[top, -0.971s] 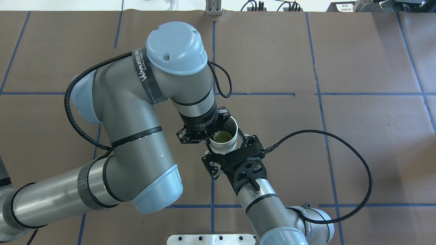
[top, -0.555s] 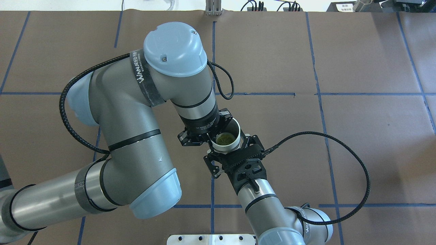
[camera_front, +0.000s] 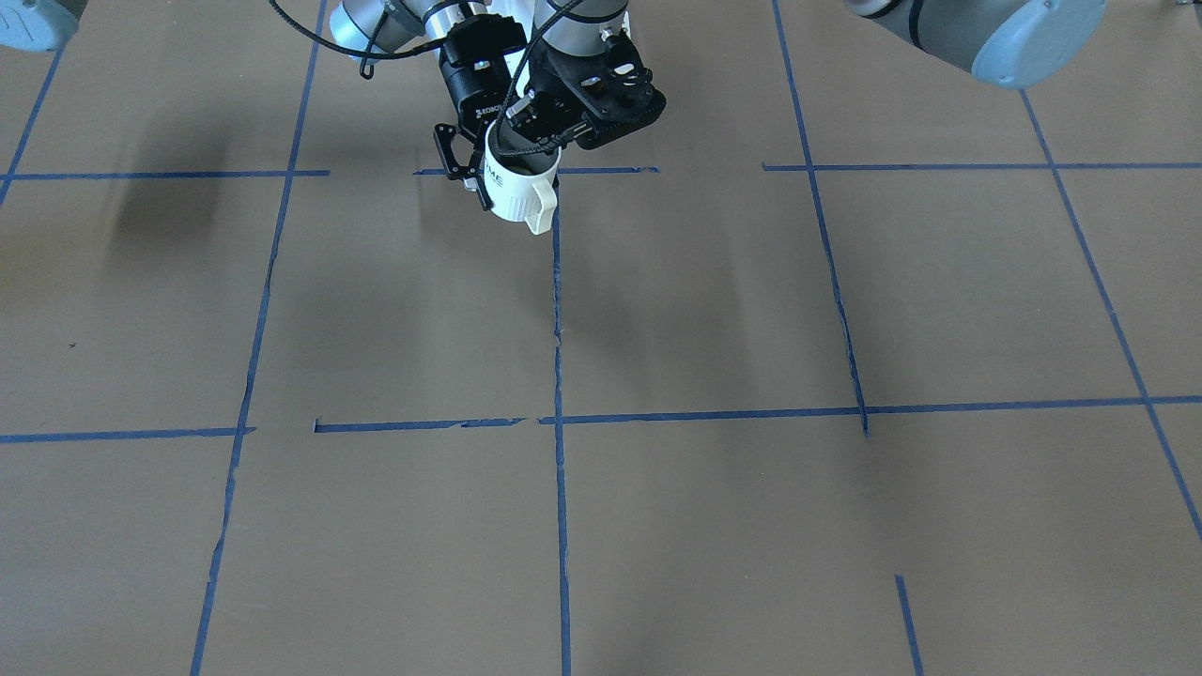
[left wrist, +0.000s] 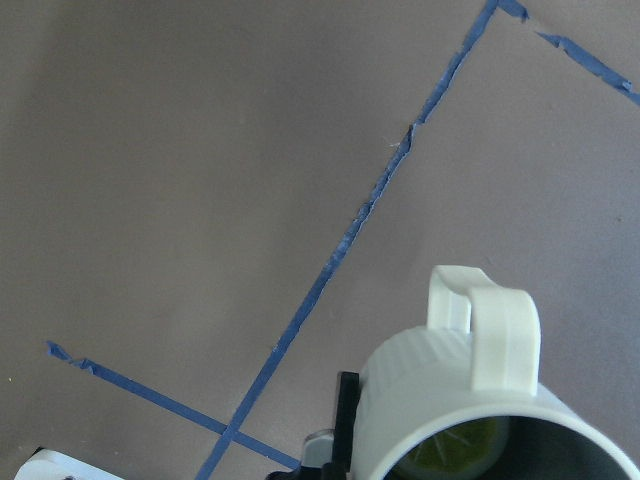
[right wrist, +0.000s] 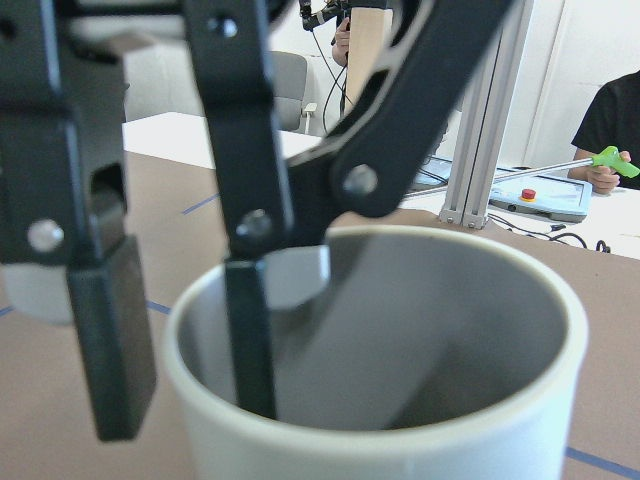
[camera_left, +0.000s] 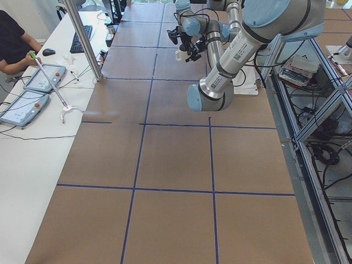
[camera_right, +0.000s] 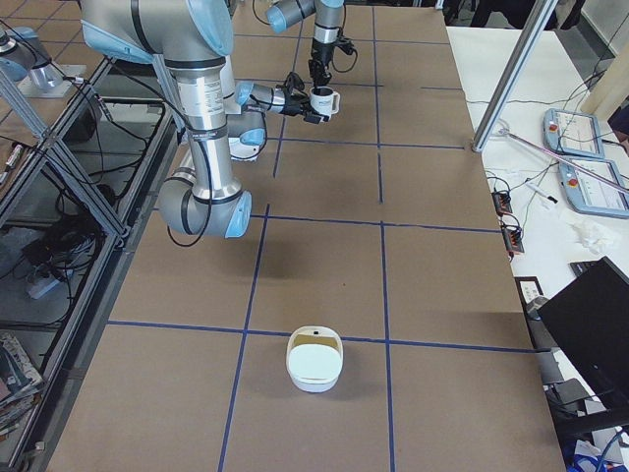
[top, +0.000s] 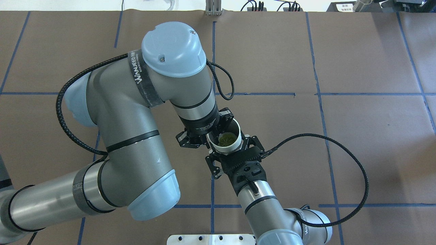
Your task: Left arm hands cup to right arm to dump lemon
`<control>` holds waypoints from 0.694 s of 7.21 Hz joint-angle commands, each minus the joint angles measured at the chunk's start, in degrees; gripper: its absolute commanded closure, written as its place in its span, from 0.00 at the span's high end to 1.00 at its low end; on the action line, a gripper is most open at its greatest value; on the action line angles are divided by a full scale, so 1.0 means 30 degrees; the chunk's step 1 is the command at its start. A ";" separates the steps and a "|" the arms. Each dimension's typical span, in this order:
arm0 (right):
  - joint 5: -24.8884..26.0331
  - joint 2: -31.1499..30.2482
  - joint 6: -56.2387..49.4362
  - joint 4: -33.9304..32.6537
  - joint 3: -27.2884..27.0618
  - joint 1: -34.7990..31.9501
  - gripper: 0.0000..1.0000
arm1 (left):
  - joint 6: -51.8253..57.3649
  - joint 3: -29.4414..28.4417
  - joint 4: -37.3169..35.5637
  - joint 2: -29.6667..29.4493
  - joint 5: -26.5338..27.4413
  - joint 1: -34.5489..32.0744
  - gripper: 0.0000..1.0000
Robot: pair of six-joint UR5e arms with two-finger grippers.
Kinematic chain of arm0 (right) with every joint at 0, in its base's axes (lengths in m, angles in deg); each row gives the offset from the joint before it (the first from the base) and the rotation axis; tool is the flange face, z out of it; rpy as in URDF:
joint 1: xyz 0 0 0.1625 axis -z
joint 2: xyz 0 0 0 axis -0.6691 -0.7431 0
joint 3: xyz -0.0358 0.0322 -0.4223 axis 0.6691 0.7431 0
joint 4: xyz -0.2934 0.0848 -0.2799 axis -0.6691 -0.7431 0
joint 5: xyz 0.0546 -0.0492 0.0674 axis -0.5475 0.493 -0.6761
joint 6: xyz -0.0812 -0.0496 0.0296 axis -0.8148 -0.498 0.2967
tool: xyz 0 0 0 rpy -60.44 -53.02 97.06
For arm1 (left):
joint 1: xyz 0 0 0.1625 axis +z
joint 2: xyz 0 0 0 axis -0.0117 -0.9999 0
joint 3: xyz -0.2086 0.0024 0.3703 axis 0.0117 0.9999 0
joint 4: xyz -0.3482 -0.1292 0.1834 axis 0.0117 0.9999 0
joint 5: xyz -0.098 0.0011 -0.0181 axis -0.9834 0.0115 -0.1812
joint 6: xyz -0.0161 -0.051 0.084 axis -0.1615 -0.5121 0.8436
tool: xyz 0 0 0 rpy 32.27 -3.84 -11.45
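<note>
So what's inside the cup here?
The lemon lies at the bottom of the cup, and one of the left arm's jaws reaches inside the rim. The cup floor under the lemon is covered.

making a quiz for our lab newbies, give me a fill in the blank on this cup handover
The cup has the ___ in it. One finger of the left hand sits ___ the cup, the other outside its wall. The cup's handle points ___ from the robot. The cup is held ___ the table, not resting on it.
Missing words: lemon; inside; away; above.
</note>
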State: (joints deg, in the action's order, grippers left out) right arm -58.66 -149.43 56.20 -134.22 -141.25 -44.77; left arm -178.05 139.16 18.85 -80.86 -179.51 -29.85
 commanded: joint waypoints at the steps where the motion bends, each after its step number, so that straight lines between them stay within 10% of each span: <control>1: 0.0121 -0.0023 -0.0193 0.0006 -0.0026 0.0190 0.18 | -0.0008 0.0988 0.0159 0.0189 0.0009 -0.0022 1.00; 5: 0.0736 -0.0169 -0.0078 0.0153 -0.0287 0.0192 0.20 | 0.0225 0.2865 0.0102 0.0714 0.0185 -0.1711 1.00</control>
State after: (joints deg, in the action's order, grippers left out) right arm -56.93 -149.63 55.61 -133.91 -141.56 -43.80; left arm -177.81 145.90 19.19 -79.59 -179.02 -32.04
